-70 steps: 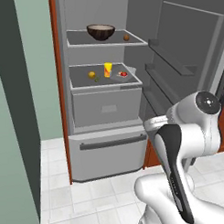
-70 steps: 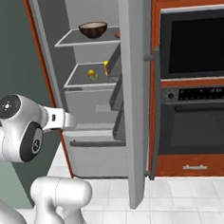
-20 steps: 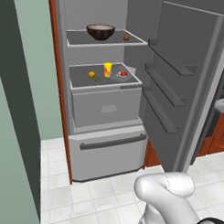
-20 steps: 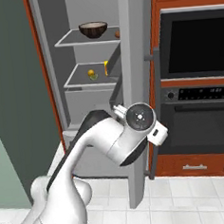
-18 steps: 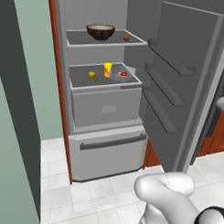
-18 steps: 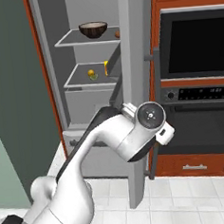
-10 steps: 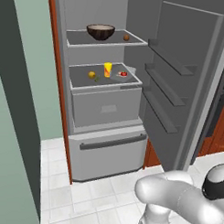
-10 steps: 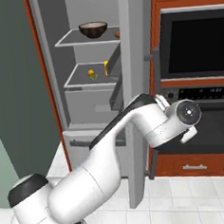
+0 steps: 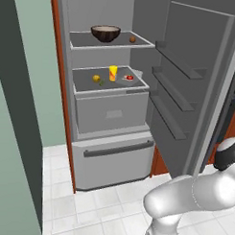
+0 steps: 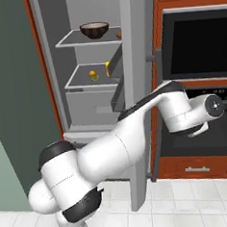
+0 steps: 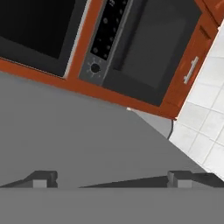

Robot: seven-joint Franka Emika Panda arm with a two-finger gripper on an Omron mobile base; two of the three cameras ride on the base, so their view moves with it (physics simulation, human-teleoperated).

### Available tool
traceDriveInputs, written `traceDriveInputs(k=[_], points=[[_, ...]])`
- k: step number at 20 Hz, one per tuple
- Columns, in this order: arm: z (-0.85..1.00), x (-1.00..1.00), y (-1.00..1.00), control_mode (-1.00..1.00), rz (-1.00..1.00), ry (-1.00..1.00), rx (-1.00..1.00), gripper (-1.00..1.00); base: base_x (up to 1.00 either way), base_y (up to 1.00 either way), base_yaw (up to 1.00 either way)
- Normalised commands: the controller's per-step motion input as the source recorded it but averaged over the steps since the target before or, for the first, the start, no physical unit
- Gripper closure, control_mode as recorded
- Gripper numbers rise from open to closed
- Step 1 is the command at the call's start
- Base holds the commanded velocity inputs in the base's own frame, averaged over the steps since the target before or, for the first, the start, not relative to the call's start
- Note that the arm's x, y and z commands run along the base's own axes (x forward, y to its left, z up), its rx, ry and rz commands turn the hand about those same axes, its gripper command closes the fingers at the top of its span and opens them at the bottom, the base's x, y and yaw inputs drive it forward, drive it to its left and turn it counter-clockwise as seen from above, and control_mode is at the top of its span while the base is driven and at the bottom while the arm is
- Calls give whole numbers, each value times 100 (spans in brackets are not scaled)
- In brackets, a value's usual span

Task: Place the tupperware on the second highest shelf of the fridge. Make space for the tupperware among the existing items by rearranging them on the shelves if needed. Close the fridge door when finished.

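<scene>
right base view: fridge door (image 10: 135, 85) hides tupperware

The robot's arm (image 10: 136, 137) was smooth, shiny and white. Its parts were fat and round, like puffy tubes joined end to end. Dark grey, almost black bands sat at the joints, one curved over the big round shoulder and another under it. Near the wrist there was a round cap (image 10: 214, 106) with a dark ring and a small pale dot in the middle. Another dark rounded joint (image 9: 227, 154) showed on the white arm. The fingers (image 11: 43, 179) were two small dark blocks with paler grey square ends.
</scene>
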Motion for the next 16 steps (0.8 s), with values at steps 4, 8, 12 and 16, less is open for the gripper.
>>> traceDriveInputs(k=[4, 8, 12, 16], points=[[-55, 34, 0, -100, 0, 0, 16, -100, 0, 0, 0], [-74, 26, 1, -100, 1, 0, 13, -100, 0, 0, 0], [-71, 20, 11, -100, 4, 0, 9, -100, 0, 0, 0], [-63, 33, 24, -100, 5, 0, 4, -100, 0, 0, 0]])
